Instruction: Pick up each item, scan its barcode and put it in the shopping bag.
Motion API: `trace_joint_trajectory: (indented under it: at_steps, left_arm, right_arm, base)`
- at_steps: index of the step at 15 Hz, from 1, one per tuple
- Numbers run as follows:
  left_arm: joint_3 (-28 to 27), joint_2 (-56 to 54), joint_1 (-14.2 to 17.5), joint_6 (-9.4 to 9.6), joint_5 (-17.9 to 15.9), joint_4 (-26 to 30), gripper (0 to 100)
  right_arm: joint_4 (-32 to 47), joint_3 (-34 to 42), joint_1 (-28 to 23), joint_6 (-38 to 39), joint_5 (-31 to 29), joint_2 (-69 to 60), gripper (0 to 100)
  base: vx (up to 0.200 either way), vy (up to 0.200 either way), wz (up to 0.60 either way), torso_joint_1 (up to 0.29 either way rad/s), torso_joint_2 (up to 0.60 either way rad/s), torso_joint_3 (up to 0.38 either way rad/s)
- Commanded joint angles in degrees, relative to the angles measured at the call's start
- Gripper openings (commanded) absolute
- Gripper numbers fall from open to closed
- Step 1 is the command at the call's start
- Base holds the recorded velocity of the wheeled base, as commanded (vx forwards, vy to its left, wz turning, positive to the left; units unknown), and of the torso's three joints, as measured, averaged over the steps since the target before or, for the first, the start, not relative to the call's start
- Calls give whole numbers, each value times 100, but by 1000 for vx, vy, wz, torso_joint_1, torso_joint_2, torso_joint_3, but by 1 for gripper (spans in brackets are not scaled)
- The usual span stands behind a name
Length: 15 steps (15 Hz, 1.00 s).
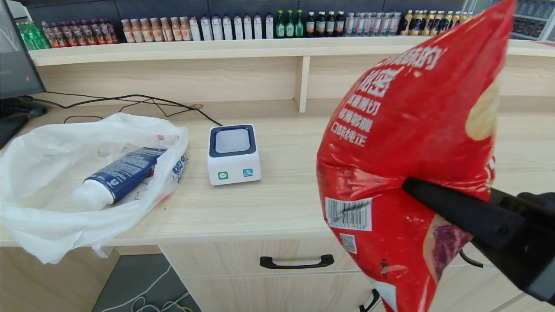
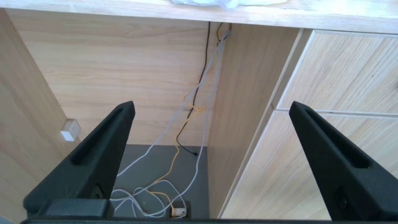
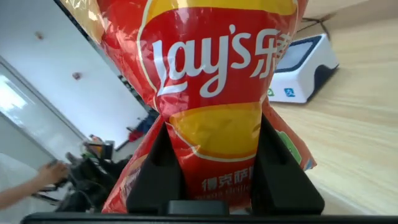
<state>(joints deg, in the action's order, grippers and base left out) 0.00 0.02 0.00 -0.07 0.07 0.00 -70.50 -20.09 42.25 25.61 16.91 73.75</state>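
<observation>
Now one red foil crisp bag [image 1: 403, 143] hangs pinched in the right gripper [image 3: 217, 134] at the wooden counter [image 1: 286, 199] edge, well apart from one white scanner box [image 1: 234, 154] and one white plastic shopping bag [image 1: 39, 173] holding one blue tube [image 1: 123, 171]; the left gripper [image 2: 212, 112] gapes wide below.

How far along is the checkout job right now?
Done: the blue tube lies in the shopping bag. In hand: the right hand grips the red chip bag, held up right of the scanner. Left: probably scanning its barcode, then bagging it.
</observation>
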Motion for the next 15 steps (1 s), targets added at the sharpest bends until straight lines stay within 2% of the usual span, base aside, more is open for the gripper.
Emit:
trace_joint_trajectory:
  at_steps: [1,4,5,7,8,12,15]
  left_arm:
    - [0,-2,0,-1,1,0,100]
    - [0,-2,0,-1,1,0,100]
    - [0,-2,0,-1,1,0,100]
    - [0,-2,0,-1,1,0,100]
    - [0,-2,0,-1,1,0,100]
    - [0,-2,0,16,1,0,100]
    - [0,-2,-9,16,1,0,100]
  right_arm:
    - [238,-83,2,-390,-311,95,0]
    - [291,-153,11,-1243,-671,210,0]
    - [300,-197,11,-1788,-724,315,0]
    - [291,-232,11,-2377,-1304,535,0]
    - [291,-267,20,-2570,-1884,640,0]
    - [291,-847,11,-2763,-3211,746,0]
    - [273,-1006,-59,-2693,-3282,719,0]
  base:
    - [0,0,0,0,0,0]
    - [0,0,0,0,0,0]
    - [0,0,0,0,0,0]
    - [0,0,0,0,0,0]
    - [0,0,0,0,0,0]
    - [0,0,0,0,0,0]
    - [0,0,0,0,0,0]
